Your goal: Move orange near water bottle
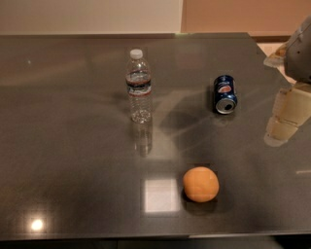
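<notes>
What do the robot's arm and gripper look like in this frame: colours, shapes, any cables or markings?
Only a little shows, at the right edge of the camera view. The gripper is pale cream, built of blocky, squared segments with darker seams between them. Above it, the arm has a smooth, rounded grey housing. No cables or markings are visible.

A: What sort of place was it?
B: An office or meeting room, likely. There was a dark glossy table [73,146], plain beige walls [87,14] and lamp glare [160,194] on the top, and the gripper [285,119] hung at its right edge.
</notes>
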{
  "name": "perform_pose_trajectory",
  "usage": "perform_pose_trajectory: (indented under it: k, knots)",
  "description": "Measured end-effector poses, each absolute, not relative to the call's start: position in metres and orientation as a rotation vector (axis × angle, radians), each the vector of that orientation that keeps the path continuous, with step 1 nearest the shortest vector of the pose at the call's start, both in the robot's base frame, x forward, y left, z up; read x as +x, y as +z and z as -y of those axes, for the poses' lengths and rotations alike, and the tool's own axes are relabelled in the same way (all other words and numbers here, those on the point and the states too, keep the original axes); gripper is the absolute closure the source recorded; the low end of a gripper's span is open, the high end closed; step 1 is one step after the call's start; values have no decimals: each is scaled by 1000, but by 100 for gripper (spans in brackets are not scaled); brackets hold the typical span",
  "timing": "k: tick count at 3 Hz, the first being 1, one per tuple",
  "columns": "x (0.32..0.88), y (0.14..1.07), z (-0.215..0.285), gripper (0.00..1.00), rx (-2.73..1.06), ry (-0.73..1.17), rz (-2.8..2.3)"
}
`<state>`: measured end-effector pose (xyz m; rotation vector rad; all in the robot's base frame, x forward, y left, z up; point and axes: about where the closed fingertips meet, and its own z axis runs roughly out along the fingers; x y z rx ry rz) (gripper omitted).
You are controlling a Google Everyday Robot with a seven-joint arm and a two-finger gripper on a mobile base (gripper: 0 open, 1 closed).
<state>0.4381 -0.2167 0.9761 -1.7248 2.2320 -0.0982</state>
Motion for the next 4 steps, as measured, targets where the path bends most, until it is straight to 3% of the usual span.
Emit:
perform_pose_trajectory:
  k: [2, 4]
  knots:
    - [443, 974, 207, 0, -1760, -48, -2193]
    - [424, 924, 160, 0, -1948, 272, -2024]
